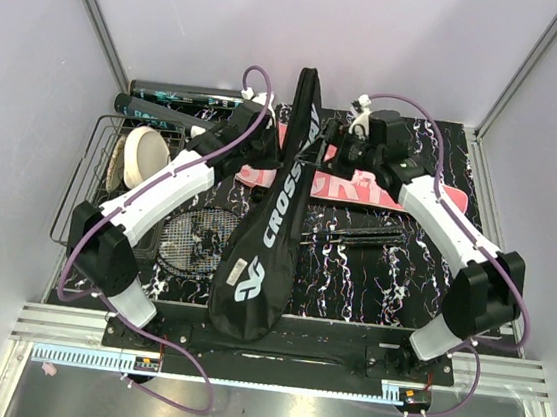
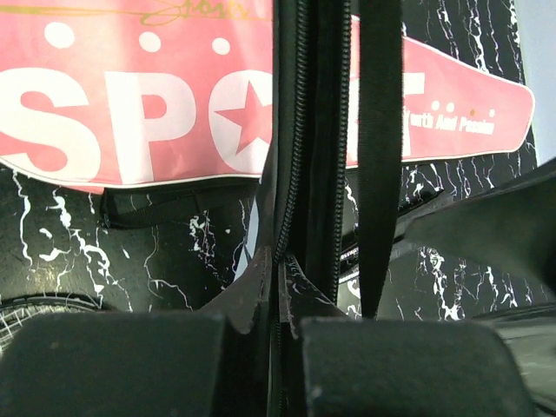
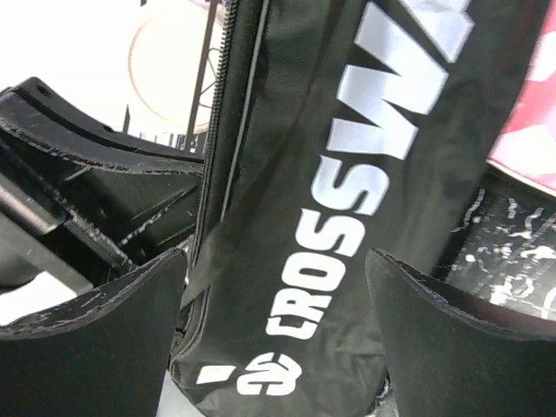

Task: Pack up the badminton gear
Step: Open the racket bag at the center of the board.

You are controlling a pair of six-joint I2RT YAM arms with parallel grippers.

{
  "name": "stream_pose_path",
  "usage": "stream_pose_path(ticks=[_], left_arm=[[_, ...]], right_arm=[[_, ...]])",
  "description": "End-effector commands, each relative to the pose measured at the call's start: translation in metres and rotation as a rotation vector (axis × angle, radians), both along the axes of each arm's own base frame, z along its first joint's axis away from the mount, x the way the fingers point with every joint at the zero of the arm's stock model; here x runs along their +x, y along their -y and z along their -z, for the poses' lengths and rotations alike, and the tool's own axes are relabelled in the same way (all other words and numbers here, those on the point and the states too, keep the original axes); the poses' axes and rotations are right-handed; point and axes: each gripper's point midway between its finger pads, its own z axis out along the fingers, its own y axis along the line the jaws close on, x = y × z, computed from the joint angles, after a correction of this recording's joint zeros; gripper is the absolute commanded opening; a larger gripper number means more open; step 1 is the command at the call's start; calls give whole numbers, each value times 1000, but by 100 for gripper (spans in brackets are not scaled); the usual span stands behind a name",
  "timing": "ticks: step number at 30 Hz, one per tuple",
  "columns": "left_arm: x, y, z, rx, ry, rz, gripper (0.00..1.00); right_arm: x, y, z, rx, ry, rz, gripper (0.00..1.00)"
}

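The black CROSSWAY bag lies lengthwise down the middle of the table, its narrow end raised at the back. My left gripper is shut on the bag's zipper edge, the two fingers pressed together around it. My right gripper hovers open on the other side of the raised end, its fingers wide apart with the bag's lettered face between and beyond them. The pink SPORT case lies flat behind the bag. A racket head shows under my left arm. A dark tube lies at the back left.
A black wire basket stands at the left edge and holds a cream round disc. A thin black strap or rod lies right of the bag. A black strap hangs in front of the left wrist camera.
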Motion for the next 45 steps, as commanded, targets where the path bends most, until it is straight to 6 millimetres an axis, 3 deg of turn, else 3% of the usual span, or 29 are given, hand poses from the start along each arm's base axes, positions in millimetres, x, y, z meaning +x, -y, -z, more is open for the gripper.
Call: stream_pose_path(ticks=[1, 8, 13, 18, 22, 26, 30, 37, 42, 45], left_arm=[[4, -12, -40, -12, 48, -125, 0], [-8, -10, -51, 105, 110, -182, 0], [-9, -6, -56, 148, 131, -209, 0], [-9, 0, -59, 168, 139, -204, 0], [-7, -2, -59, 186, 141, -218, 0], [-6, -2, -57, 191, 140, -223, 0], [-5, 4, -57, 182, 135, -209, 0], [-7, 1, -61, 190, 146, -211, 0], [-6, -4, -66, 200, 161, -229, 0], [-7, -5, -67, 208, 168, -224, 0]], right_arm=[[5, -31, -9, 58, -37, 11, 89], [19, -14, -22, 21, -23, 174, 83], [20, -13, -42, 12, 18, 179, 85], [24, -20, -46, -5, 14, 164, 86], [27, -6, -52, -66, 63, 219, 86], [21, -9, -62, -88, 117, 203, 86], [17, -32, -46, -72, 61, 129, 83], [18, -38, -17, -123, 26, 132, 74], [12, -34, -1, -161, 4, 138, 46], [1, -40, 10, -172, -13, 106, 48]])
